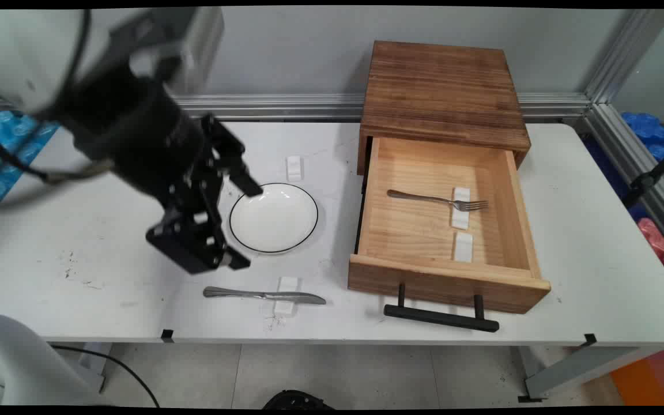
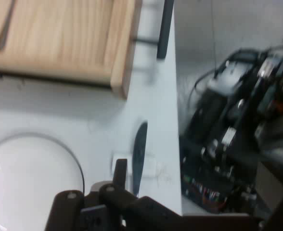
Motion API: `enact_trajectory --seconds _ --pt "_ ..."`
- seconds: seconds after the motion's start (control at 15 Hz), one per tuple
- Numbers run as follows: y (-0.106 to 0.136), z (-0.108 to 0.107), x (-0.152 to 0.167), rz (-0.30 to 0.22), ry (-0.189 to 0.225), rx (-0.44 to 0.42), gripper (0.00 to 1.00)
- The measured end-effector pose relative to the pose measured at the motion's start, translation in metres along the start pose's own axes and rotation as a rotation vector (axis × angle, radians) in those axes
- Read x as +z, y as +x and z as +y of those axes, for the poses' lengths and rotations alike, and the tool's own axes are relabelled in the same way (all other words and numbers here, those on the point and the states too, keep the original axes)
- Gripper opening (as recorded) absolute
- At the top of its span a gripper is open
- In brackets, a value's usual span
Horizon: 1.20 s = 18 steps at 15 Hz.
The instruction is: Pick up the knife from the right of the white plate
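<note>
Wooden cabinet (image 1: 444,86) stands well beyond the claw (image 1: 242,222), past the plate, its drawer (image 1: 424,230) pulled out. I see the claw released, fingers spread wide, holding nothing. White plate (image 1: 273,218) lies just off its fingertips, nearest of all. On the claw's near-edge side a knife (image 1: 263,295) lies across a white rest (image 1: 286,283). A fork (image 1: 438,200) lies in the drawer, far from the claw
</note>
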Motion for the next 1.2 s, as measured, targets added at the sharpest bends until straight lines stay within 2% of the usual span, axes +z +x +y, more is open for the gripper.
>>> enact_trajectory --seconds 0.2,0.33,0.67,1.0,1.2 --pt "-0.012 0.003 0.024 -0.046 0.015 0.001 1.00" --pt "-0.020 0.003 0.053 -0.091 0.036 0.002 1.00" --pt "-0.028 0.001 0.099 -0.166 0.060 0.009 1.00" --pt "-0.038 -0.004 0.131 -0.224 0.069 0.008 1.00" --pt "-0.044 -0.010 0.155 -0.244 0.057 0.012 1.00"
